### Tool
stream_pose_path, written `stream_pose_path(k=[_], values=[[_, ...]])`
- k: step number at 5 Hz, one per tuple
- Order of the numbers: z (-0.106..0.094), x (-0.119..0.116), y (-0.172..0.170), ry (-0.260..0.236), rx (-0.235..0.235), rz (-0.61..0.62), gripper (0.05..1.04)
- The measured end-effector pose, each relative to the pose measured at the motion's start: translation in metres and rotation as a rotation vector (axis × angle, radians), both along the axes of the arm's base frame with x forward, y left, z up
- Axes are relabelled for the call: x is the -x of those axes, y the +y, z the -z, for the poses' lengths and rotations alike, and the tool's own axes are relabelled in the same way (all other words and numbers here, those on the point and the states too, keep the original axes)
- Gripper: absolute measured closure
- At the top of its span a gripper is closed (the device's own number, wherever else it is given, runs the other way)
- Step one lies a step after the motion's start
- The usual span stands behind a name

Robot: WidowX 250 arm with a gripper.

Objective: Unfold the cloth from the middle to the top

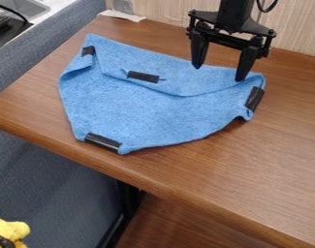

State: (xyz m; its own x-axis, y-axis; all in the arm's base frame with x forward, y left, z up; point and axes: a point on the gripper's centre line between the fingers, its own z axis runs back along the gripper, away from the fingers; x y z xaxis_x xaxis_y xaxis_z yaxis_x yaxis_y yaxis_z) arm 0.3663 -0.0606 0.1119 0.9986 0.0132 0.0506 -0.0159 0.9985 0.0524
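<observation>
Cloth (140, 114) lies on the table (270, 160) below the gripper (219, 72), whose empty fingers stand spread; its top flap (179, 81) is folded inward, and the black tape (143, 76) near those fingers probably marks where to pinch.

Seen in plain blue for the cloth (140, 114), black for its strips (143, 77) and the tool (219, 73), brown wood grain for the worktop (250, 164).
</observation>
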Motion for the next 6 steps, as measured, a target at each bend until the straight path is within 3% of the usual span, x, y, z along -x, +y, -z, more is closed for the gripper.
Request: stream_pose_path(k=[1, 2, 3, 4, 5, 6], values=[[0.016, 0.002, -0.001, 0.043, -0.001, -0.005, 0.083], [0.017, -0.005, 0.01, 0.049, 0.048, -0.103, 0.083], [0.02, -0.015, 0.032, 0.06, 0.076, -0.256, 0.083], [0.015, -0.026, 0.056, 0.035, 0.081, -0.396, 0.083], [0.016, -0.028, 0.068, 0.013, 0.052, -0.473, 0.083], [0.026, -0.024, 0.079, 0.0, -0.011, -0.543, 0.083]])
